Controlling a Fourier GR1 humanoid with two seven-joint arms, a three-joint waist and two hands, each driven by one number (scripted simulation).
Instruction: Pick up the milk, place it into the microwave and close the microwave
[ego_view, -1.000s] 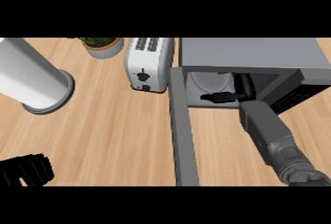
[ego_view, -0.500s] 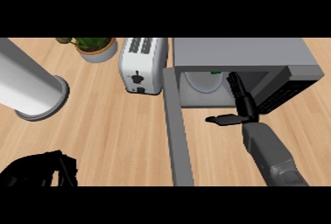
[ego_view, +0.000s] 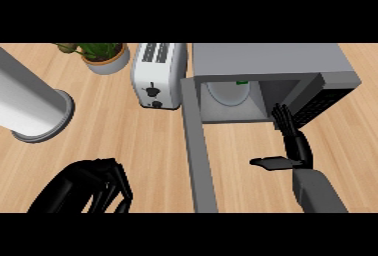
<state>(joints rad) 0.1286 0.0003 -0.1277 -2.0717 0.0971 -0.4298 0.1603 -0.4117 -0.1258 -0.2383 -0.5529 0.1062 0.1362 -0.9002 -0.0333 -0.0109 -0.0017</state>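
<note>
Right robot hand (ego_view: 294, 145) open, just outside microwave (ego_view: 266, 62) holding milk (ego_view: 232, 91)

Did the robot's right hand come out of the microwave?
Yes. The right hand pulled back from inside the microwave; it is now outside, in front of the opening.

Pale wood-grain counter top (ego_view: 111, 135) underneath. Grey box microwave (ego_view: 266, 60), darker grey open door (ego_view: 198, 150), white inside with a green speck. White slotted toaster (ego_view: 157, 75), black knobs. Green potted plant (ego_view: 100, 52), pale pot. White upright cylinder (ego_view: 29, 107). Black hands, left (ego_view: 85, 187) and right (ego_view: 291, 145).
</note>
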